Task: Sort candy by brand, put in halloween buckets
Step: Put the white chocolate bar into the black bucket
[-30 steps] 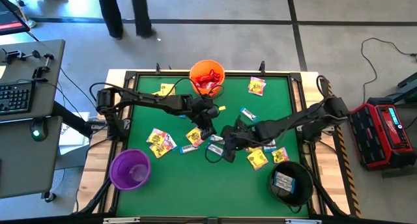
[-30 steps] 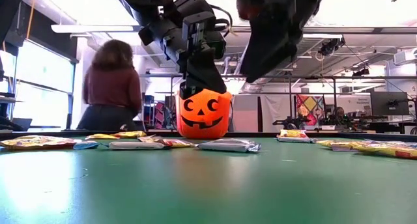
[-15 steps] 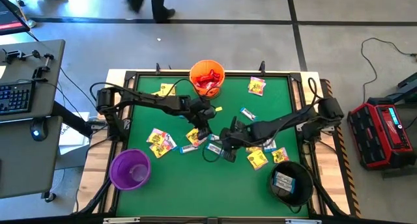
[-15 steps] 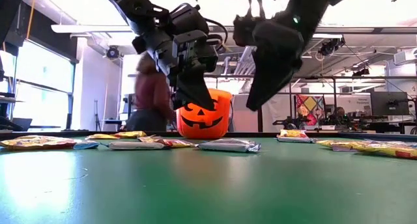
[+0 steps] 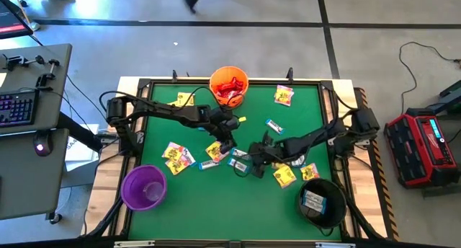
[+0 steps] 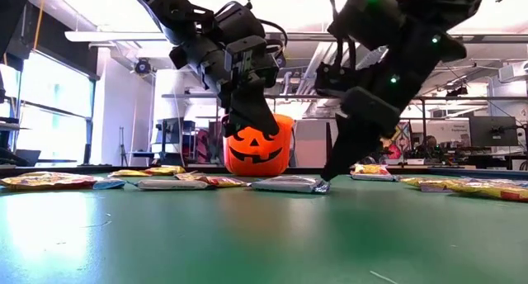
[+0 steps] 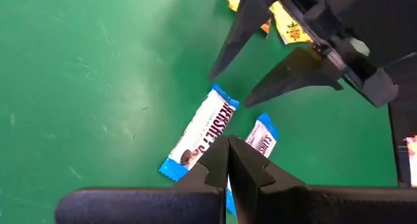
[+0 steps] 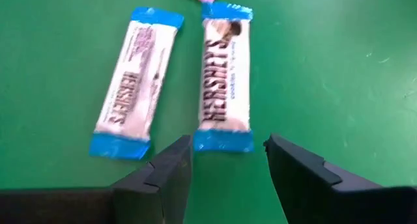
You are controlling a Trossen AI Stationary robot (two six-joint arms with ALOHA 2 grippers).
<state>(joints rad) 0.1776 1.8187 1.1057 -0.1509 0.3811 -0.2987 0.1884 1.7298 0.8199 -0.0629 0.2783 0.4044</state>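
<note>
A: From the high view, how far along is the sort?

B: Partway, I'd judge. The orange bucket (image 5: 229,86) at the far edge of the counter (image 5: 194,205) holds red packets, the black bucket (image 5: 321,201) at the near right corner holds a white-blue packet or two, and the purple bucket (image 5: 145,187) at the near left looks empty. Plenty of candy lies loose: yellow packets (image 5: 176,156) on the left, another yellow one (image 5: 284,96) far right, more (image 5: 284,176) beside the black bucket, and white-blue bars in the middle.

A: And the arms?

B: Both meet mid-counter. The left claw (image 5: 227,145) hangs shut and empty; the right claw (image 5: 248,167) is low over the white-blue bars.

A: Low view?

B: The right claw (image 6: 330,170) reaches down with its tip at the end of a white-blue bar (image 6: 287,184). The left claw (image 6: 250,119) sits higher, in front of the pumpkin-face bucket (image 6: 258,149).

A: Left wrist view?

B: Its own fingers are pressed together holding nothing, above two white-blue bars (image 7: 199,132); the right claw (image 7: 251,74) shows beyond, spread.

A: Right wrist view?

B: The right claw (image 8: 227,160) stands well open, empty, lined up on the end of one bar (image 8: 225,75); a second bar (image 8: 133,79) lies just beside. Nothing gripped yet, so most of the sorting is left.
</note>
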